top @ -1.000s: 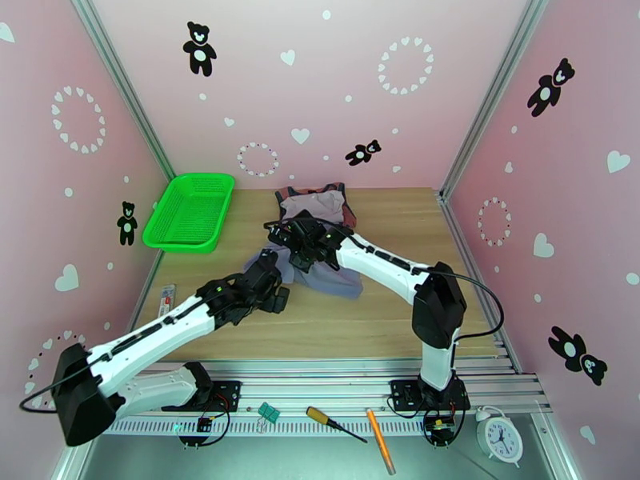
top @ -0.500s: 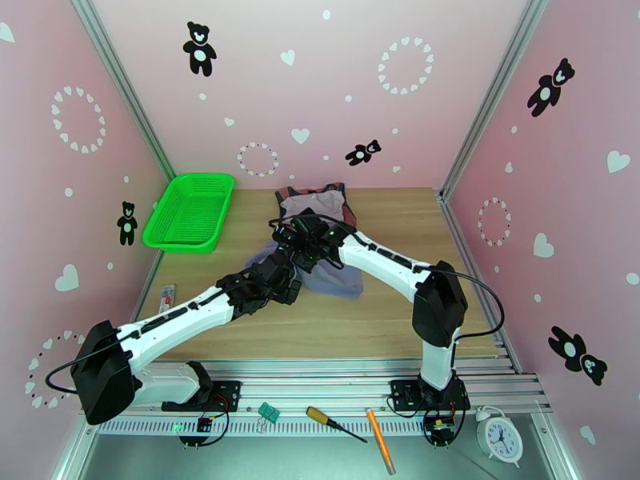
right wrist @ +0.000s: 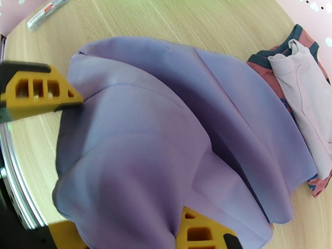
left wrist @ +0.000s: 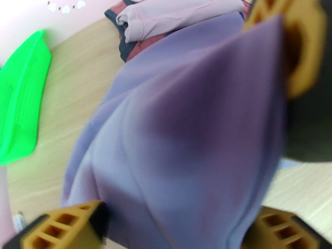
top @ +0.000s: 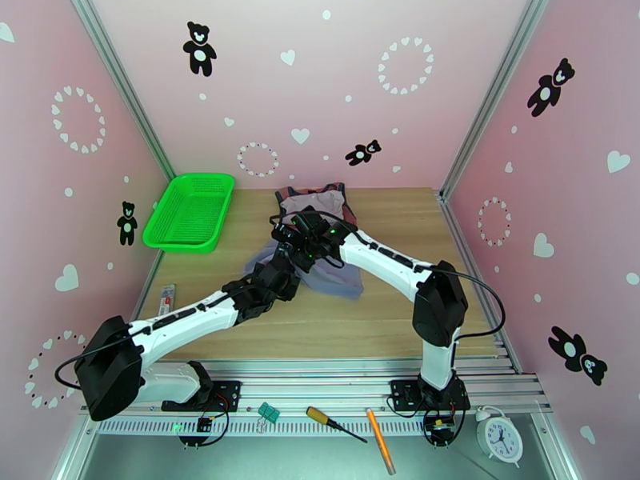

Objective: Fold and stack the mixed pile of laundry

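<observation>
1. While both arms lean in over the middle of the wooden table, I've got the left gripper and the right gripper meeting at the same spot, on the lavender-blue garment.
2. Right gripper: on its own wrist cam the cloth bunches up between the yellow fingers. The left wrist cam shows the fabric tented up to a peak at one of those fingers. So I read it as pinching a fold of that garment, with the fold raised off the wood.
3. Left gripper: fingers spread wide, one at each bottom corner of its own cam, with the raised fabric hanging between them. On the right wrist cam one of its fingers sits just beside the garment's edge, over bare wood.
4. Everything else of that garment lies rumpled on the table, its near part toward the arm bases.
5. Other clothes: a rust-red top with dark trim lies toward the far edge of the table, and a pale lilac shirt lies on top of it. The lavender piece's far edge overlaps the red top, so those two are touching.
6. The bright green mesh basket sits at the far left corner of the table, well apart from the clothes.
7. A marker pen lies by the table's left edge, near the left arm.
8. Down by the arm bases I can see a screwdriver, an orange pen and a little white alarm clock.
</observation>
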You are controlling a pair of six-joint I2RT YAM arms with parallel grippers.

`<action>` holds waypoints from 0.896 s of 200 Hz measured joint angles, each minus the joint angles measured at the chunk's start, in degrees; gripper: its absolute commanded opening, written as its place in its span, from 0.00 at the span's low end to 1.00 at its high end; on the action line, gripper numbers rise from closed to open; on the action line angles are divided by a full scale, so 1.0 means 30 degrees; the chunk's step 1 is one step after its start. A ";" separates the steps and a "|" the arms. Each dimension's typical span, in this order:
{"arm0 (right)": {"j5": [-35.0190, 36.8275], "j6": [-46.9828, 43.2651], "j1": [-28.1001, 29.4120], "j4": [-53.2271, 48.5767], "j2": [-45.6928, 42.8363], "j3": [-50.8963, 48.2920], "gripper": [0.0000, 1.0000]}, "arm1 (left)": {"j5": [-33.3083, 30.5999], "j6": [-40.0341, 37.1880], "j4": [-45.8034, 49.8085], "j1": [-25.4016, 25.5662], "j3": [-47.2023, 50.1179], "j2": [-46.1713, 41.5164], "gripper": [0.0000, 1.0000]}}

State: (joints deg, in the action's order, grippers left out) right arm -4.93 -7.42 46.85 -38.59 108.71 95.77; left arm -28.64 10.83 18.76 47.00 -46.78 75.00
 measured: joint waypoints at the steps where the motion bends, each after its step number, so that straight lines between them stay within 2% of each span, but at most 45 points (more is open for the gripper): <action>1: -0.0007 0.0007 0.0000 0.0007 0.0000 0.0000 0.00 | -0.0022 0.0000 0.0022 0.0000 0.0000 -0.0036 0.68; 19: -0.0168 0.0007 0.0007 0.0036 0.0000 0.0000 0.00 | -0.0102 -0.0146 0.0299 0.0015 0.0000 -0.0801 0.49; 48: -0.0372 -0.0036 0.0168 -0.0204 0.0036 -0.0007 0.00 | -0.0452 -0.0080 0.1639 0.0007 -0.0226 -0.2280 0.25; 55: -0.0430 -0.0036 0.0211 -0.0233 0.0036 -0.0022 0.00 | -0.0532 -0.0051 0.2157 0.0007 -0.0386 -0.2441 0.16; 61: -0.0546 -0.0051 0.0248 -0.0219 0.0036 -0.0051 0.00 | -0.0627 -0.0058 0.2674 0.0007 -0.0590 -0.2514 0.00; 70: -0.0816 -0.0029 0.0255 -0.0189 0.0036 -0.0189 0.00 | -0.0714 0.0117 0.3366 0.0000 -0.0896 -0.2514 0.00; 94: -0.1814 -0.0087 0.0313 0.0430 -0.0080 -0.1494 0.32 | -0.1188 0.0816 0.5617 -0.0153 -0.2069 -0.2404 0.00; 111: -0.2273 0.0109 0.0350 0.1195 -0.0474 -0.3483 0.43 | -0.1894 0.1654 0.7592 -0.0393 -0.3745 -0.1974 0.00; 130: -0.2572 0.0000 0.0364 0.2200 -0.1086 -0.5938 0.50 | -0.2586 0.2288 0.9165 -0.0444 -0.5399 -0.1486 0.00; 179: -0.2222 -0.0022 0.0357 0.5100 -0.2186 -1.0914 0.49 | -0.3636 0.3395 1.1431 -0.0444 -0.6047 -0.0925 0.00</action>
State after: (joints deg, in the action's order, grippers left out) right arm -11.60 -7.49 47.92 -23.29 102.15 63.02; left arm -39.55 21.02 53.06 45.67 -64.93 72.23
